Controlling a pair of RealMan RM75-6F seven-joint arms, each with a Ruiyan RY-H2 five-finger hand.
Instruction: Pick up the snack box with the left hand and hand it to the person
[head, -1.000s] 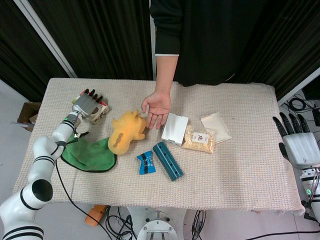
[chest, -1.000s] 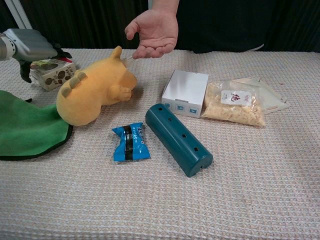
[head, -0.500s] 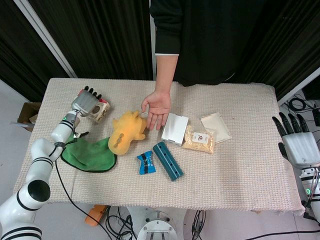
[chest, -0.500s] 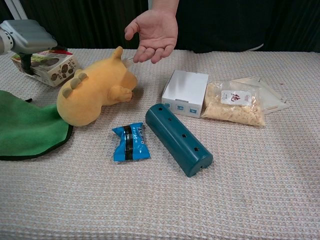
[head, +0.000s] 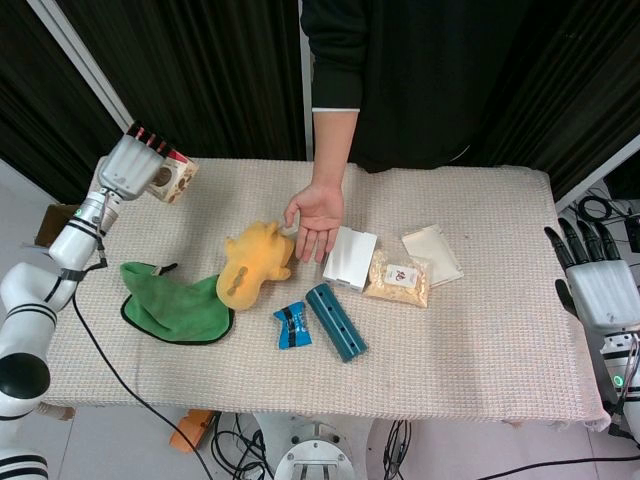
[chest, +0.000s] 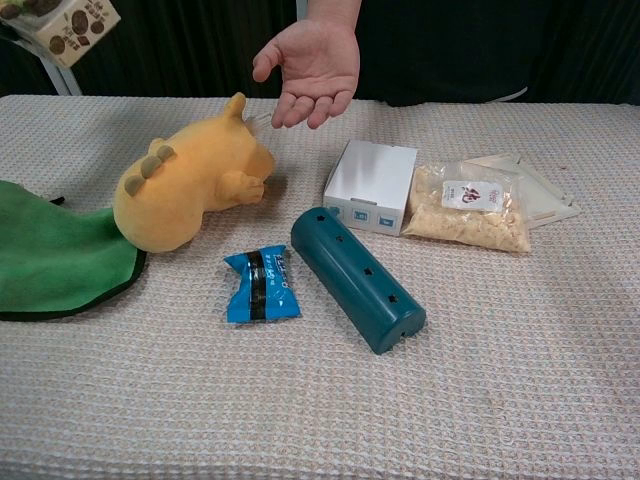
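Overhead, left hand (head: 133, 165) grips raised snack box (head: 172, 178); chest view shows box only.

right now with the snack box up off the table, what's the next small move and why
Probably carry the snack box rightward toward the person's hand. The left hand holds it in the air at the table's far left corner, while the open palm waits beyond the yellow plush toy, well apart from the box.
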